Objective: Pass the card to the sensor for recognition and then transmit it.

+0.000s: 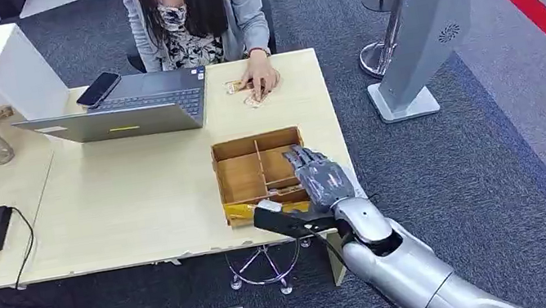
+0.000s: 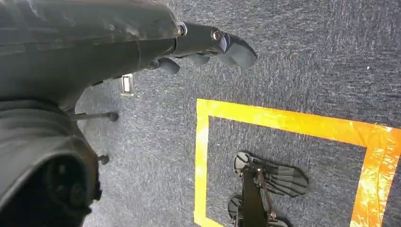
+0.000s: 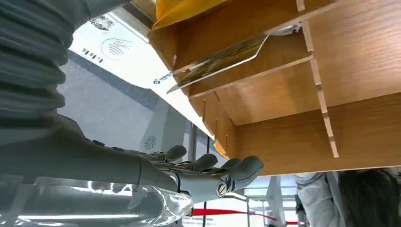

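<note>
Head view, right hand [image 1: 321,177] stretched flat over wooden box [image 1: 242,177], fingers extended, holding nothing

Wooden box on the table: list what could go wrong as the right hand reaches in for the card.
1. The card leans tilted against a divider in the wooden box; the open right hand may push it flat rather than pinch it.
2. The box sits near the table edge, so a fingertip catching a thin divider could drag the box toward it.
3. A person's hand rests on the table beyond the box, possibly in the arm's path.
</note>
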Available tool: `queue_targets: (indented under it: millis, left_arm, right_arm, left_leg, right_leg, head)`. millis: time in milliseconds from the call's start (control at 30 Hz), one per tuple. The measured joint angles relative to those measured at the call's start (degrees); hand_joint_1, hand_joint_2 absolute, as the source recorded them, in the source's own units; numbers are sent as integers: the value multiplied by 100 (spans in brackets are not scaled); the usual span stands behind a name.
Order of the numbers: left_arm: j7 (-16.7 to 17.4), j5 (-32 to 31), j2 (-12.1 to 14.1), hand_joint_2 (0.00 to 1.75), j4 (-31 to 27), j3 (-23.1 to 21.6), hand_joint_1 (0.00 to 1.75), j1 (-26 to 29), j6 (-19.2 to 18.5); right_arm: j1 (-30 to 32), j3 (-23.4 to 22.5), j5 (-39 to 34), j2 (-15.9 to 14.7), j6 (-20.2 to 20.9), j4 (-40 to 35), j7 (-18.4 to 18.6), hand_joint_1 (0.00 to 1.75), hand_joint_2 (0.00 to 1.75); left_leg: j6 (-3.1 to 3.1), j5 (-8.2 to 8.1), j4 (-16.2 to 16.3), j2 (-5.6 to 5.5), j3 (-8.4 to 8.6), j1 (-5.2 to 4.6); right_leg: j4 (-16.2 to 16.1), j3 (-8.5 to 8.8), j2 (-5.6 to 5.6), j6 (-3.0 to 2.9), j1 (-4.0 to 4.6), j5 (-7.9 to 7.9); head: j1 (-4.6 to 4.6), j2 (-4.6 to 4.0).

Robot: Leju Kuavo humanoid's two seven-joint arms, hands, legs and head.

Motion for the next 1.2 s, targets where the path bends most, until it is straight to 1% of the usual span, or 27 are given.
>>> queue_targets:
  millis: [33,433,567,1200]
  left_arm:
    - [0,0,0,0,0,-2,0,1,2]
    - [0,0,-4,0,0,-2,0,1,15]
    - [0,-2,-17,0,0,-2,0,0,28]
    - [0,-2,-33,0,0,-2,0,4,13]
  right_arm:
    - [-4,0,0,4,0,22,-11,175,175]
    - [-41,0,0,26,-28,201,-89,173,175]
    - [-69,-2,0,26,-77,243,-111,175,175]
    - [-68,2,-13,33,-114,288,-179,175,175]
  left_leg:
    - [0,0,0,0,0,0]
    - [0,0,0,0,0,0]
    - [0,0,0,0,1,0]
    - [0,0,0,0,0,0]
  right_leg:
    - [0,0,0,0,0,0]
    - [0,0,0,0,0,0]
    - [0,0,1,0,0,0]
    - [0,0,1,0,0,0]
  head:
    - [2,0]
    - [2,0]
    - [2,0]
    - [2,0]
